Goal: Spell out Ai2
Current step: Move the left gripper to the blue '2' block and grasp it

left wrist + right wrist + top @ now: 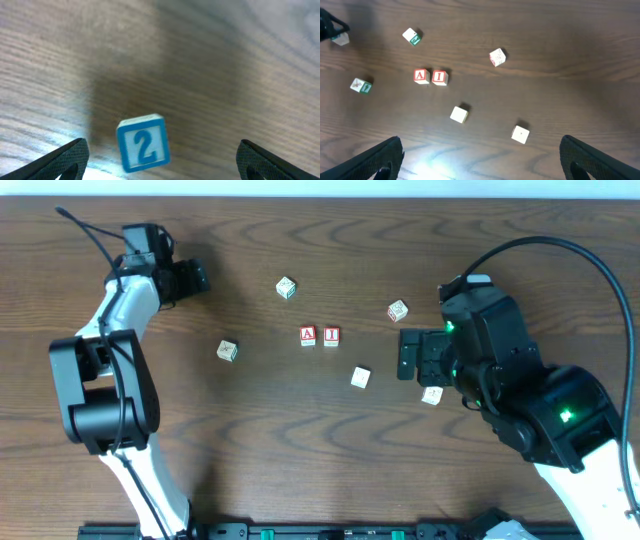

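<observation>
Both wrist views show the 2 (143, 143), sitting untouched between the spread fingers of the left gripper (162, 152) (overhead, the arm covers it). A (308, 335) and I (331, 335) sit side by side. The right gripper (480, 150) gapes, empty.

Five cubes are lying apart on the wooden desk (300, 450): a green-marked cube (286, 287) at the far side, a second green-marked cube (227, 350) leftward, a red-marked cube (397, 310) rightward, a plain cube (360, 377) and a whitish cube (432, 394) nearer.

A cube (308, 335) & I cube (331, 335) red-framed; 2 cube (142, 143) blue-framed; table (300, 445) dark brown woodgrain.
</observation>
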You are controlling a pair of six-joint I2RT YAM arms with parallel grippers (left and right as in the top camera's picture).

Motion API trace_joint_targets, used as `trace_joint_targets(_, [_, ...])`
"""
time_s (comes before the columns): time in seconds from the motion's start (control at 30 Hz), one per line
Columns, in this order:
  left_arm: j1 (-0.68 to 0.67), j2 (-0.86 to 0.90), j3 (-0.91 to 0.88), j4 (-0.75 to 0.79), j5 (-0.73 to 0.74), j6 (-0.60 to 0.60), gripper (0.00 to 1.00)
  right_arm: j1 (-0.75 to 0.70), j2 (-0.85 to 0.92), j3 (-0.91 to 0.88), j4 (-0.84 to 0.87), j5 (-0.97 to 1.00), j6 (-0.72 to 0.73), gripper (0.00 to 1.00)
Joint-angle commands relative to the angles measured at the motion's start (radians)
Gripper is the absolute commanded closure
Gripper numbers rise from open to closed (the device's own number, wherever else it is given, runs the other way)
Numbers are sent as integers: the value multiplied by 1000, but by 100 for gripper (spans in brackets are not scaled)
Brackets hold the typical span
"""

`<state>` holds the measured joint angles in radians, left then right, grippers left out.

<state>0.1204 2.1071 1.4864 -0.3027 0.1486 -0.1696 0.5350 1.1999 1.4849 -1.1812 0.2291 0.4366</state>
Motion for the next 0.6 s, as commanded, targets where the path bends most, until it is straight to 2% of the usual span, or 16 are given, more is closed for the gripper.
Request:
trace_joint_targets(0.0, [-13,15,30,4,-74,-61,2,-6,-3,4,-4,15,11,1])
trace_joint_targets(0.4, [-16,57,30,3,-108,-167,0,-6,-3,4,-10,14,11,1])
trace_joint_targets(0.43, [-16,60,30,2,-109,-177,5,-6,-3,4,-11,14,11,1])
trace_joint_targets(0.57, [-16,75,31,9,-116,-200,8,-6,-3,4,-12,14,11,1])
